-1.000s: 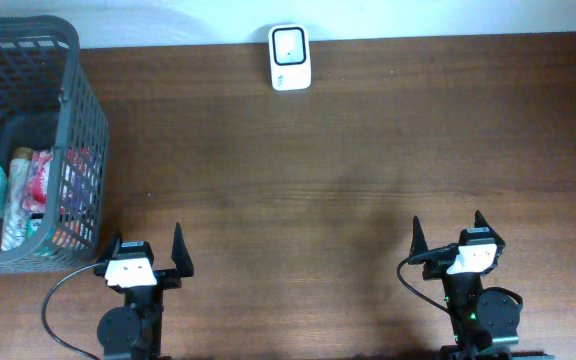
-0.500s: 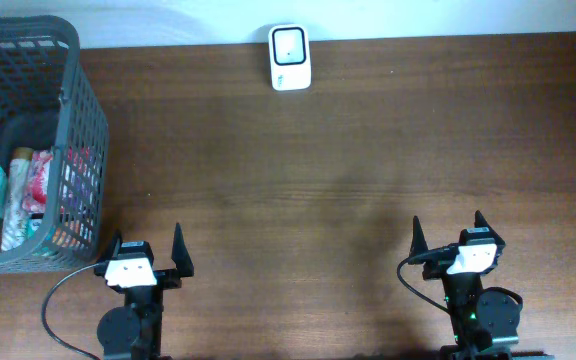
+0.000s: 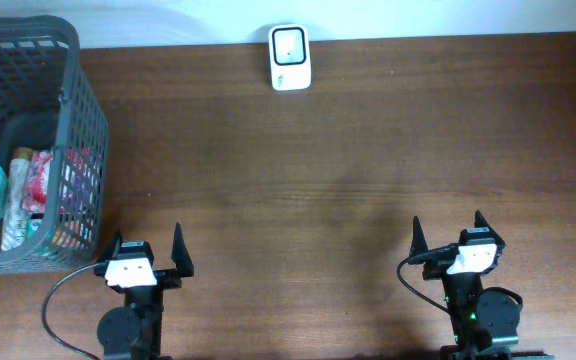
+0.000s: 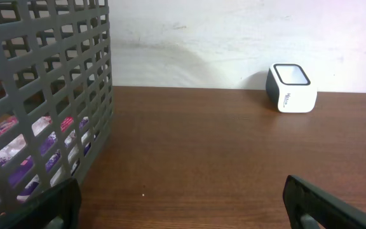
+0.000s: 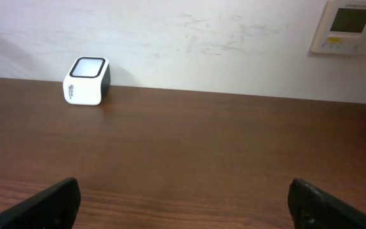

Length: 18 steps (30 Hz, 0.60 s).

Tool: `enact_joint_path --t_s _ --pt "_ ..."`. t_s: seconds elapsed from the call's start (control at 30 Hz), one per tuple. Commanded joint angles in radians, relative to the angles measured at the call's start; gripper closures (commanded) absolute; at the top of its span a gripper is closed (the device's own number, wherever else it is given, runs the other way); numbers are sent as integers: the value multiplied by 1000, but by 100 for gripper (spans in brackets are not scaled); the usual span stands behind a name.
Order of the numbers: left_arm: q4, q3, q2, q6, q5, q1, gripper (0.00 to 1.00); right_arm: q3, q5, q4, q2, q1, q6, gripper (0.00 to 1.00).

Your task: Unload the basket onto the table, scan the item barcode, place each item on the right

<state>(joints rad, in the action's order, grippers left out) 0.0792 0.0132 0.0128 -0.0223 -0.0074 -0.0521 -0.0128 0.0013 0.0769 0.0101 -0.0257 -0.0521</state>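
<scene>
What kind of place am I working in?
Likely a mock checkout bench indoors: a white barcode scanner stands at the wooden table's far edge by a wall, and a grey basket of packaged goods sits on the left.

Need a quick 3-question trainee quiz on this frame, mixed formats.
1. True or false: the left gripper holds an item.
2. The scanner sits: A) at the far edge of the table B) at the near edge C) mid-table.
3. Fill in: the packaged items lie in the ____.
Key: 1 false; 2 A; 3 basket.
</scene>
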Motion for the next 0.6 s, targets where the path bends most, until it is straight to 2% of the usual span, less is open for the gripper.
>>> enact_joint_path --t_s 0.0,0.43,0.5,0.57 --pt "5 -4 -7 16 11 -3 1 7 -1 5 -7 5 8 1" --pt "-19 -4 -7 15 21 -3 1 7 -1 5 -7 5 8 1" --pt "-29 -4 -7 15 137 -3 1 7 -1 5 -7 5 8 1" --pt "-147 -4 -7 15 335 -3 1 7 -1 5 -7 5 8 1"
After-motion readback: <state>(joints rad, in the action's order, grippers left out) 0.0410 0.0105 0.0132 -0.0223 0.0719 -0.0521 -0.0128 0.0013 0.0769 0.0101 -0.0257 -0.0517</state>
